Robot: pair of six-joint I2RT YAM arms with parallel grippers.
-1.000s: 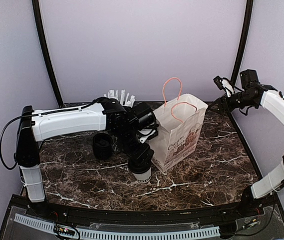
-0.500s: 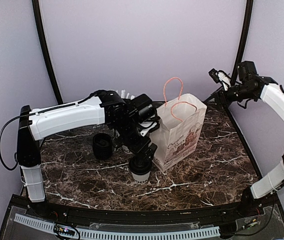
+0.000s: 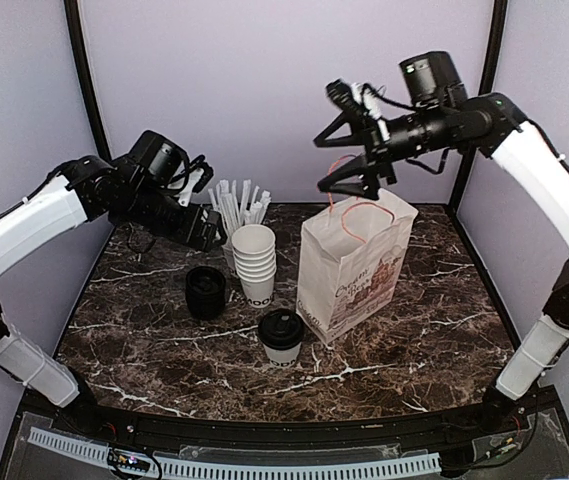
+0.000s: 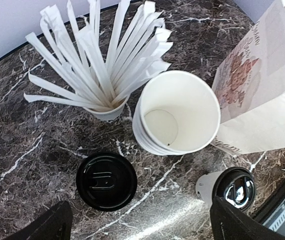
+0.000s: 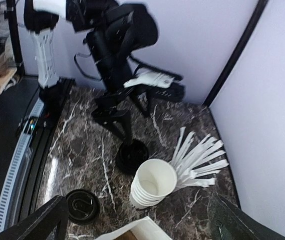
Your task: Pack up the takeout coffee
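The takeout coffee (image 3: 281, 335), a white cup with a black lid, stands upright on the marble table just left of the paper bag (image 3: 354, 265). It also shows in the left wrist view as the lidded cup (image 4: 231, 187) and in the right wrist view as the lidded cup (image 5: 82, 205). My left gripper (image 3: 200, 228) hangs open high over the back left, well clear of the cup, with nothing between its fingers (image 4: 47, 227). My right gripper (image 3: 332, 140) is open in the air above the bag's pink handles (image 3: 346, 170), holding nothing.
A stack of lidless white cups (image 3: 254, 262) and a cup of white straws (image 3: 236, 205) stand behind the coffee. A stack of black lids (image 3: 205, 292) sits to their left. The bag stands upright with its mouth open. Walls close the back and sides.
My left gripper let go of the coffee and pulled up and back to the left, opening wide. My right arm swung from the back right to above the bag and opened further.
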